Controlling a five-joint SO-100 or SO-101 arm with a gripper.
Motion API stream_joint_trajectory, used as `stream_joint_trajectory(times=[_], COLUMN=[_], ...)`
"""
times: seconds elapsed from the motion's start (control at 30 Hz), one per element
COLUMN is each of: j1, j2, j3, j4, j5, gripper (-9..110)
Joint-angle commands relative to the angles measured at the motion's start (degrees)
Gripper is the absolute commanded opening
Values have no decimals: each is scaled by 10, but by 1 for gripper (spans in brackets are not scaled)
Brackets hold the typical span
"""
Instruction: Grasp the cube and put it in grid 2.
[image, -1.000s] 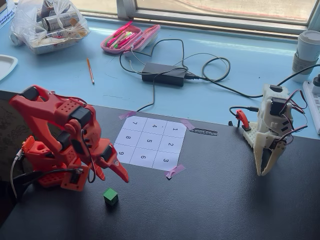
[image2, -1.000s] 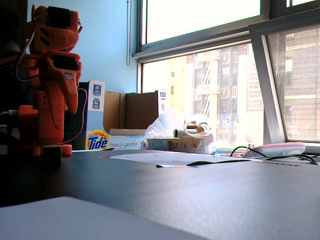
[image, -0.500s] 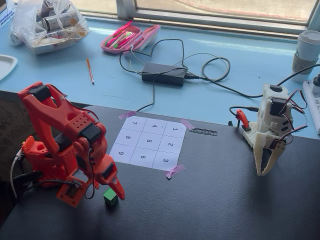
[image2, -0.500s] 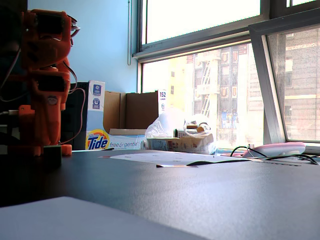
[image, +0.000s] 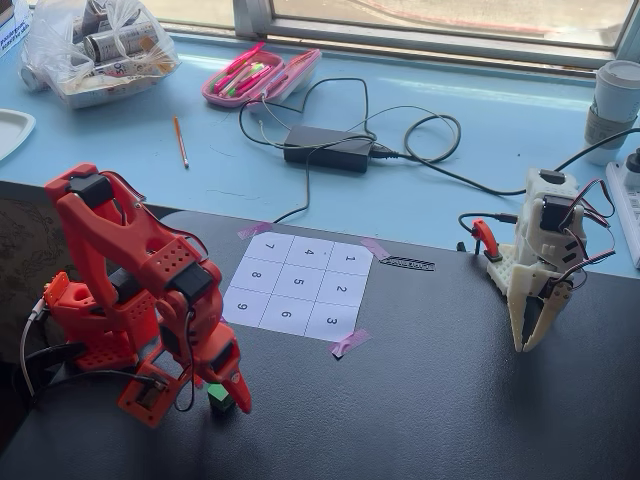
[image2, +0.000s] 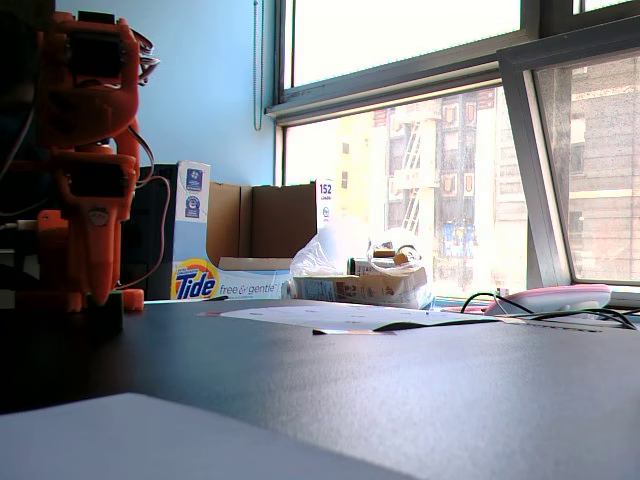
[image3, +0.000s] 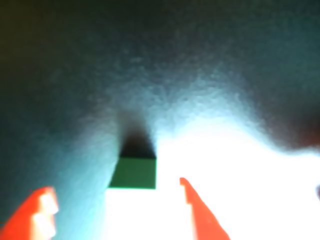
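Observation:
The green cube (image: 221, 402) sits on the dark table at the front left, well short of the numbered sheet. In the wrist view the cube (image3: 134, 173) lies between and slightly ahead of the two red fingertips. My red gripper (image: 222, 393) is lowered around it and open (image3: 115, 186), with a gap on each side of the cube. Grid 2 (image: 343, 289) is the middle cell of the sheet's right column, between 1 and 3, and is empty. In the low fixed view the red arm (image2: 90, 200) stands at the left; I cannot make out the cube there.
A white arm (image: 540, 270) stands at the right of the table. Behind the table, a blue shelf holds a power adapter with cables (image: 327, 147), a pink pencil case (image: 260, 75), a pencil (image: 180, 140) and a plastic bag (image: 95, 45). A Tide box (image2: 195, 235) stands behind.

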Motion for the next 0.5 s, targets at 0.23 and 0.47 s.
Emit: stream_joint_trajectory(times=[0.23,0.47], j1=[-3,-5], j2=[0,6], j3=[-26,-47], j4=[-13,8], j5=[-39,-41], gripper=[0,0])
